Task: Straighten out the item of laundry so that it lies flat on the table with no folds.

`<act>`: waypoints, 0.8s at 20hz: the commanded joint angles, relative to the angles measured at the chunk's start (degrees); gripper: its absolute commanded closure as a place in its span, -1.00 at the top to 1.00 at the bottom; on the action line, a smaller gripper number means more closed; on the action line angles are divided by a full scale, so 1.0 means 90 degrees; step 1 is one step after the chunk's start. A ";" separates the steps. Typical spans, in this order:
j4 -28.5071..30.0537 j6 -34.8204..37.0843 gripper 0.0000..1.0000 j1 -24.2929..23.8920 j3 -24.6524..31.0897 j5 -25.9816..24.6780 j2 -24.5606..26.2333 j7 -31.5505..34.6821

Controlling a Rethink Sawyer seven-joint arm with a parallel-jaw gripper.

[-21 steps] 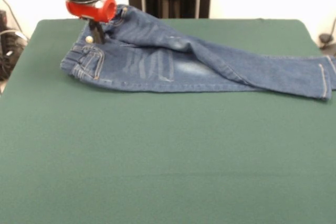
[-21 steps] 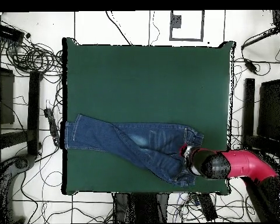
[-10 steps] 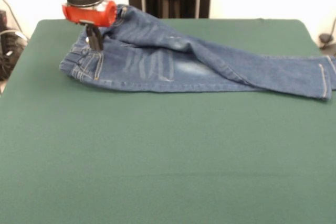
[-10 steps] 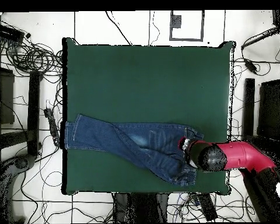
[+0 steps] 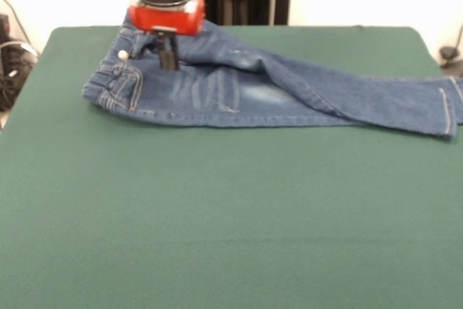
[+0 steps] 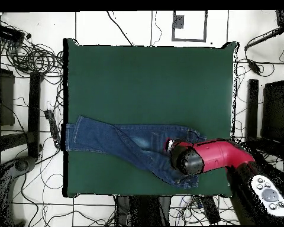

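Since 0.5 s ago the gripper (image 5: 168,59) has shifted right in the front view, off the waistband edge and inward over the seat of the jeans (image 5: 239,88); the brass button (image 5: 123,54) is now uncovered. The table (image 5: 217,215) is a wide dark green felt-like top, bare apart from the jeans; behind it we see a pale wall and a black upright. Overhead, the white floor round the table is strewn w/ black cables (image 6: 32,59) and dark stands. No brand or writing we can read. The jeans lie along the far part of the table, waist at front-view left, legs running right to the right edge, hems (image 5: 447,110) w/ orange stitching. The far leg crosses diagonally over the near one, so they're not flat. Pale faded patches on the thigh. The fingertips reach the denim; the jaws are closed.
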 commanded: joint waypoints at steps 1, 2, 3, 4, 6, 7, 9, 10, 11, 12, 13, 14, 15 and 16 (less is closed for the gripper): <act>0.0815 -0.1373 -1.00 0.1153 -0.1458 -0.0220 0.0201 0.2163; 0.0777 -0.1566 -1.00 0.1320 -0.1687 -0.0227 0.0367 0.2186; 0.0694 -0.1821 -1.00 0.1449 -0.1918 -0.0213 0.0567 0.2155; 0.0621 -0.2176 -1.00 0.1649 -0.2207 -0.0206 0.0783 0.2215; 0.0506 -0.2917 -1.00 0.2080 -0.2817 -0.0115 0.1169 0.2344; 0.0492 -0.3330 -1.00 0.2326 -0.3163 0.0015 0.1335 0.2401; 0.0552 -0.3829 -1.00 0.2567 -0.3573 0.0299 0.1533 0.2324; 0.0576 -0.3888 -1.00 0.2548 -0.3613 0.0403 0.1594 0.2225; 0.0590 -0.3908 -1.00 0.2474 -0.3609 0.0473 0.1660 0.2091; 0.0548 -0.3952 -1.00 0.2478 -0.3668 0.0551 0.1764 0.2004; 0.0483 -0.4045 -1.00 0.2491 -0.3752 0.0634 0.1894 0.1932; 0.0415 -0.4106 -1.00 0.2503 -0.3818 0.0700 0.2019 0.1873; 0.0330 -0.4185 -1.00 0.2480 -0.3858 0.0757 0.2152 0.1773; 0.0290 -0.4189 -1.00 0.2380 -0.3820 0.0776 0.2242 0.1655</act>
